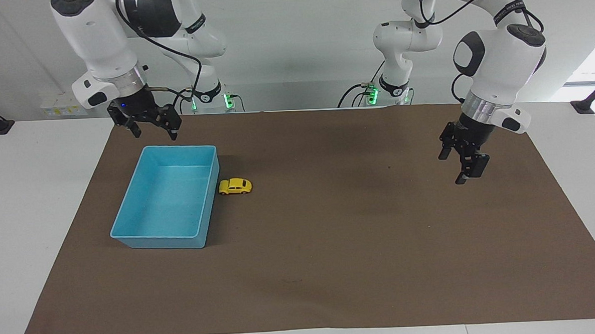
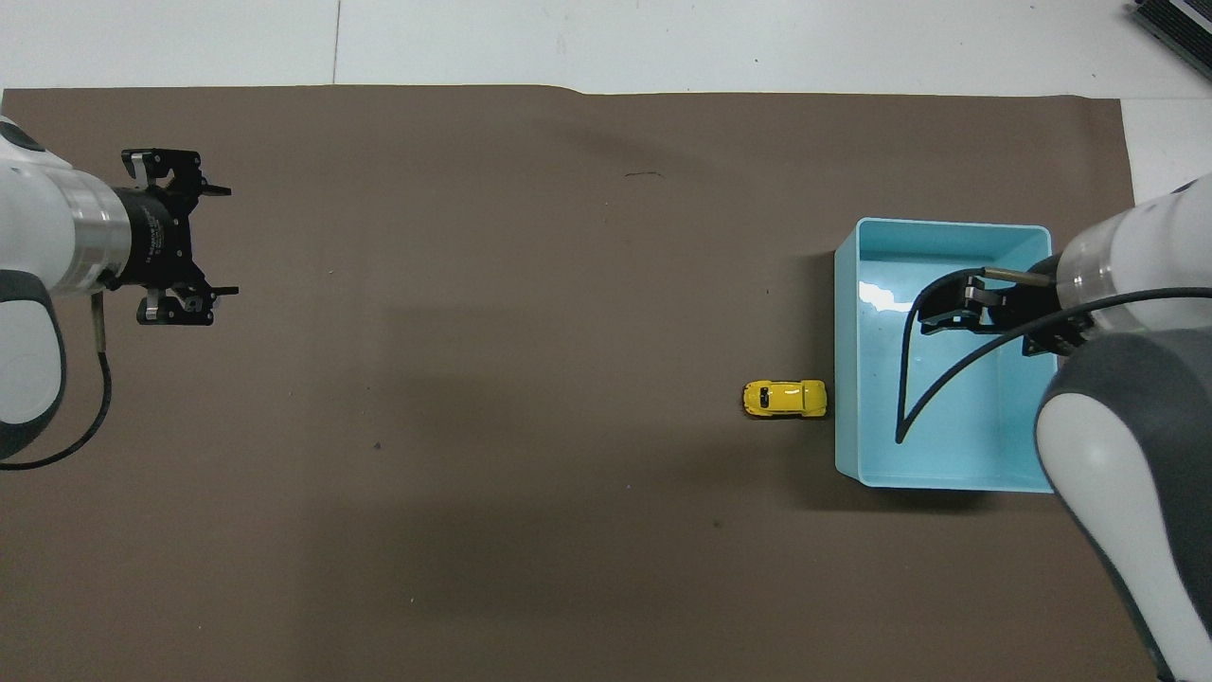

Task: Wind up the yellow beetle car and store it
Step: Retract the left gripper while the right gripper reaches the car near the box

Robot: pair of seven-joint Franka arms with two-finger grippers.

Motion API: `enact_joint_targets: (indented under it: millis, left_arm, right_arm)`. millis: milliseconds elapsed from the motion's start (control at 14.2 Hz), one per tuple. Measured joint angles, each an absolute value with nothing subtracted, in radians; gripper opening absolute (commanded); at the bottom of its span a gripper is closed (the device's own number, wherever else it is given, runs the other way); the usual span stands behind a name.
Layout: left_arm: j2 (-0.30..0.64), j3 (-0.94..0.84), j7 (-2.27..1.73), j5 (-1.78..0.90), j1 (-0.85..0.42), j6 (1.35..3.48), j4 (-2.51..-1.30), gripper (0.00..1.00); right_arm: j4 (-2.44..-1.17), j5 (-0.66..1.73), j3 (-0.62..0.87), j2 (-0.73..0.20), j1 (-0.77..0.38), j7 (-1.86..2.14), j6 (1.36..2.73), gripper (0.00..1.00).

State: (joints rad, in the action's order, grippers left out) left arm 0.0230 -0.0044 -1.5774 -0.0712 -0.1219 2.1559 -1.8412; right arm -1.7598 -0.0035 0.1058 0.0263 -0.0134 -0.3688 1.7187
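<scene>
The yellow beetle car (image 1: 235, 186) stands on the brown mat, just short of the side wall of the blue tray (image 1: 155, 242); it also shows in the overhead view (image 2: 785, 399), beside the tray (image 2: 942, 227). My right gripper (image 1: 154, 134) is open and empty, up in the air over the tray; in the overhead view (image 2: 937, 313) it covers part of the tray. My left gripper (image 1: 451, 170) is open and empty over bare mat toward the left arm's end of the table, well apart from the car; it also shows in the overhead view (image 2: 222, 242).
The brown mat (image 1: 331, 246) covers most of the white table (image 1: 29, 224). A cable (image 2: 909, 398) from the right wrist hangs over the tray.
</scene>
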Motion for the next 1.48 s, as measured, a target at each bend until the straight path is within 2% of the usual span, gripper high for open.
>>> enact_joint_targets:
  millis: [494, 1199, 1481]
  left_arm:
    - [-0.011, -0.002, -1.057, -0.052, -0.108, 2.058, -1.825, 1.0]
    - [-0.086, -0.001, -0.35, -0.052, -0.085, 1.903, -1.825, 1.0]
    - [-0.111, -0.001, -0.247, -0.052, -0.085, 1.789, -1.787, 1.0]
  right_arm:
    - [-1.834, -0.017, 0.107, -0.013, -0.118, -0.81, 1.793, 1.0]
    - [-1.869, -0.029, 0.106, -0.108, -0.125, -1.489, 1.899, 1.0]
    - [-1.879, -0.029, 0.107, -0.163, -0.161, -1.699, 1.95, 1.0]
